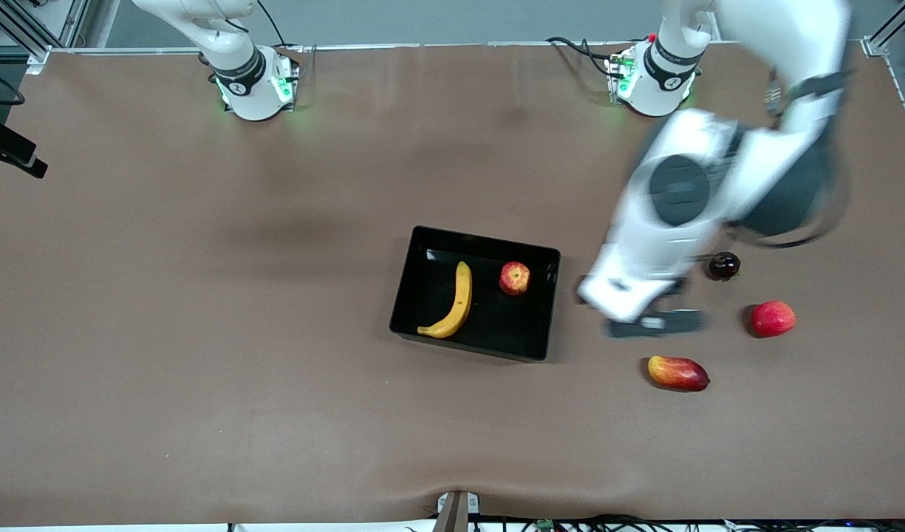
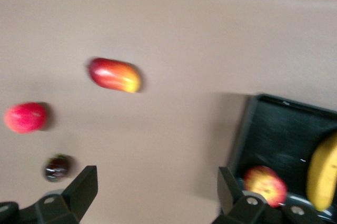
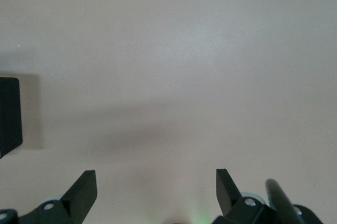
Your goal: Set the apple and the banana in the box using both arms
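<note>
The yellow banana (image 1: 456,303) and the small red apple (image 1: 514,278) lie in the black box (image 1: 511,329) at mid-table. My left gripper (image 1: 653,323) is open and empty above bare table, between the box and the loose fruits. Its wrist view shows the gripper (image 2: 157,187), the box (image 2: 274,129), the apple (image 2: 266,184) and the banana (image 2: 322,174). My right gripper (image 3: 156,190) is open and empty over bare table, with a corner of the box (image 3: 9,113) in its view. The right arm waits near its base, its fingers at the edge of the front view.
Toward the left arm's end of the table lie a red-and-yellow mango-like fruit (image 1: 677,372), a plain red-pink fruit (image 1: 773,318) and a small dark fruit (image 1: 724,265). They also show in the left wrist view: mango-like fruit (image 2: 115,74), red-pink fruit (image 2: 25,117), dark fruit (image 2: 57,166).
</note>
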{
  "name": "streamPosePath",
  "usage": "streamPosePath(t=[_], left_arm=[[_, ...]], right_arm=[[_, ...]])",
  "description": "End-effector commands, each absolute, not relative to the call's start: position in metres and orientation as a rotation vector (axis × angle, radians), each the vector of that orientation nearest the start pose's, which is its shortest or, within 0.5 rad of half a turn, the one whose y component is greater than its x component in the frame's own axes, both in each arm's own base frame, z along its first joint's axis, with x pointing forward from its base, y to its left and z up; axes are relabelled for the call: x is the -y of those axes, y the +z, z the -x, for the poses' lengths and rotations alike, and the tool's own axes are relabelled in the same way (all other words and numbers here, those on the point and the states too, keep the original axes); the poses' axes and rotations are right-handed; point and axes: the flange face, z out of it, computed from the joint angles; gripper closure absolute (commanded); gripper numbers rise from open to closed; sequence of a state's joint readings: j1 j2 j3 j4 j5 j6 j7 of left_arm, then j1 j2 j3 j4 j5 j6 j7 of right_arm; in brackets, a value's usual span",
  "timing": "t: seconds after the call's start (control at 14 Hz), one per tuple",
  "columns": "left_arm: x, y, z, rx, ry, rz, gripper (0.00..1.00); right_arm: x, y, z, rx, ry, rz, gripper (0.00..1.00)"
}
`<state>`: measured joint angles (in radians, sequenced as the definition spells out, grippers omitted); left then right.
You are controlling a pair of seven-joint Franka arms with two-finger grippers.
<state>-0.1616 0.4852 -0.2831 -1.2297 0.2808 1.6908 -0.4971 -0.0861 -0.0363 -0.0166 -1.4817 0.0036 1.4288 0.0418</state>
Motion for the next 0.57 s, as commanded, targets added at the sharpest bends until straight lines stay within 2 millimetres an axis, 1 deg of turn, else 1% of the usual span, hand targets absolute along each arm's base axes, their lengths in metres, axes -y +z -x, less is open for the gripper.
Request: streamPosePath(t=[0.0,0.07,0.14,0.29,0.36,0.43,0.5], left_arm=[[0.146,0.549,-0.658,0.131,-0.108,3.08,0.0],[0.104,0.573,-0.653,0.201,-0.113,3.086,0.0],[0.071,0.585,-0.649,0.235,-0.099,3.078,0.0],[0.02,0.614,-0.637,0.174,-0.125,3.067,0.0],[0.004,0.623,-0.629,0.141,-0.112,3.06,0.0],[-0.001,0.635,-0.619,0.14,-0.102,3.053,0.0],[0.0,0.644,-0.609,0.134,-0.077,3.055,0.0]], right_arm=[[0.057,0.676,-0.525,-0.225,0.02,3.111,0.0],[0.057,0.676,-0.525,-0.225,0.02,3.111,0.0],[0.057,0.676,-0.525,-0.225,0.02,3.111,0.0],[0.057,0.676,-0.525,-0.225,0.02,3.111,0.0],[0.057,0.676,-0.525,-0.225,0.02,3.111,0.0],[0.057,0.676,-0.525,-0.225,0.02,3.111,0.0],[0.057,0.676,-0.525,-0.225,0.02,3.111,0.0]])
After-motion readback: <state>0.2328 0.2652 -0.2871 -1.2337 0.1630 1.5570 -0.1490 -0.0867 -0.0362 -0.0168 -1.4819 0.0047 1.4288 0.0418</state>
